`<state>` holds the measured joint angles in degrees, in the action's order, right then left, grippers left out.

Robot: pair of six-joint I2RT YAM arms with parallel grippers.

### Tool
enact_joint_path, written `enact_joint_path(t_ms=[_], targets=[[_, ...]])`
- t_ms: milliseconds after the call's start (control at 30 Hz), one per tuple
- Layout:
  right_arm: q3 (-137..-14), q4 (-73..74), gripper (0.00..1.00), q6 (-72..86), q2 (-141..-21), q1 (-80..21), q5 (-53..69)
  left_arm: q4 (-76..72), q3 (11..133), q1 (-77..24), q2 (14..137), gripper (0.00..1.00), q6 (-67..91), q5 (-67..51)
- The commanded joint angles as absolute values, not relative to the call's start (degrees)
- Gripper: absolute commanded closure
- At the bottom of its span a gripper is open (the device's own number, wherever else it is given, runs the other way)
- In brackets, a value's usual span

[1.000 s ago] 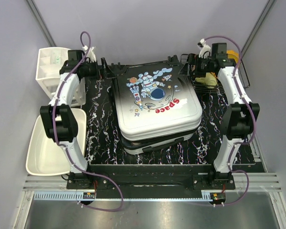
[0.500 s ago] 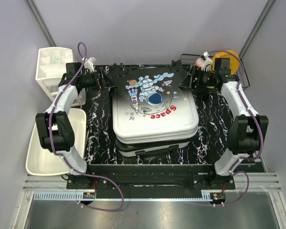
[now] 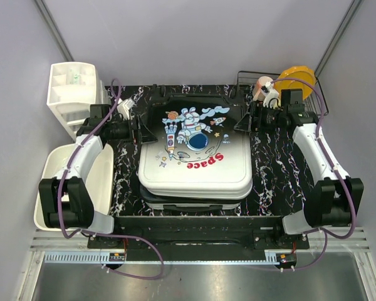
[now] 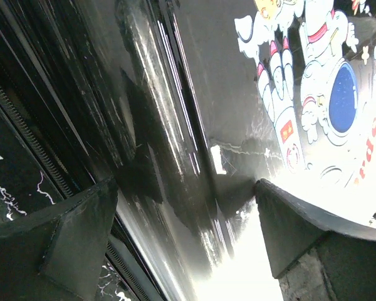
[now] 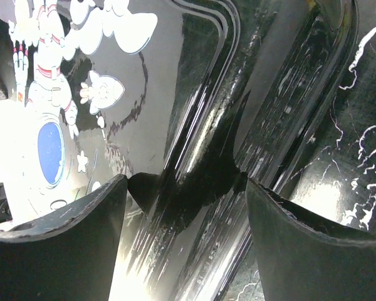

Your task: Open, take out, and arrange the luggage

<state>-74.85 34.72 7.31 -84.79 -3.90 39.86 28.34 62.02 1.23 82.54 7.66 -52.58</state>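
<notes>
Luggage [image 3: 194, 166] lies flat mid-surface [image 3: 279, 163], astronaut print up, red "Space" toward the near side. The light upper shell sits over the dark lower half, whose edge shows along the near side.

Left tool [image 3: 143, 133] is at the case's far-left edge and gripping it. In the wrist view its fingers [image 4: 56, 244] are spread wide, the glossy black rim between them.

Right tool [image 3: 241, 123] is at the far-right edge, likewise gripping, fingers [image 5: 288, 238] wide apart over the ribbed black rim.

White tub [image 3: 50, 207] left of the surface; drawer unit [image 3: 66, 94] behind it; wire basket [image 3: 319, 103] far right.
</notes>
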Motion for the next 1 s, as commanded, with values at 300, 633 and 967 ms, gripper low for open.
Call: enact_joint_path(t_ms=[300,633,967], targets=[[-69.86,50.80,0.25,6.42,-75.41,-2.56,41.76,34.20,62.14,-17.91,83.06,0.12,7.37,-52.65],[-79.00,51.07,0.29,3.25,-82.95,5.54,29.98,21.99,63.90,-30.84,85.95,0.10,20.99,-52.56],[-89.12,53.61,0.21,-1.93,-88.25,14.14,24.25,14.77,76.18,-40.69,96.85,0.10,25.40,-50.54]])
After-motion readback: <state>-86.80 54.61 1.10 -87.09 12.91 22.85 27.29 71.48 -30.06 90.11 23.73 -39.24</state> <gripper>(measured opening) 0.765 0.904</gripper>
